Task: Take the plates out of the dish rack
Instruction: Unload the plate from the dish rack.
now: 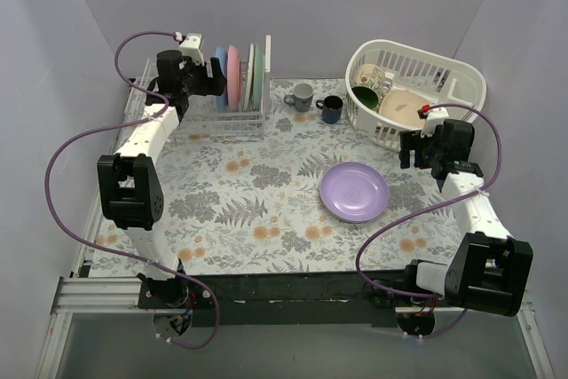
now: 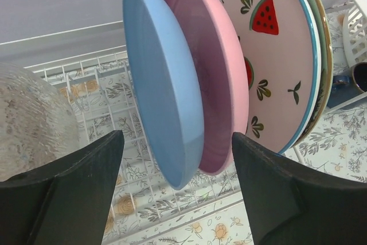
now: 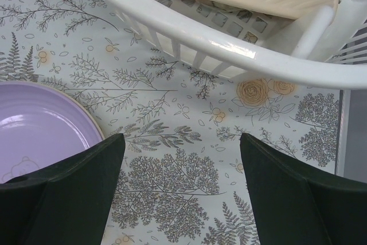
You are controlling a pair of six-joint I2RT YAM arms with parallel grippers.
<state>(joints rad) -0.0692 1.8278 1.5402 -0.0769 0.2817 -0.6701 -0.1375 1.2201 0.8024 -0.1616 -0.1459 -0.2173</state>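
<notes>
The white wire dish rack (image 1: 232, 118) stands at the back left. A blue plate (image 1: 221, 77), a pink plate (image 1: 233, 77) and pale green ones (image 1: 256, 75) stand upright in it. My left gripper (image 1: 211, 82) is open beside the blue plate. In the left wrist view the blue plate (image 2: 160, 101) and pink plate (image 2: 221, 84) hang between my open left gripper's (image 2: 178, 137) fingers, with a watermelon-printed plate (image 2: 275, 67) behind. A purple plate (image 1: 354, 191) lies flat on the table. My right gripper (image 1: 410, 150) is open and empty above the cloth, right of the purple plate (image 3: 40, 124).
A white oval basket (image 1: 461, 86) with dishes stands at the back right, just ahead of my right gripper (image 3: 180, 139). A grey mug (image 1: 300, 96) and a dark blue mug (image 1: 331, 108) stand between rack and basket. A clear glass bowl (image 2: 28, 119) sits in the rack's left part.
</notes>
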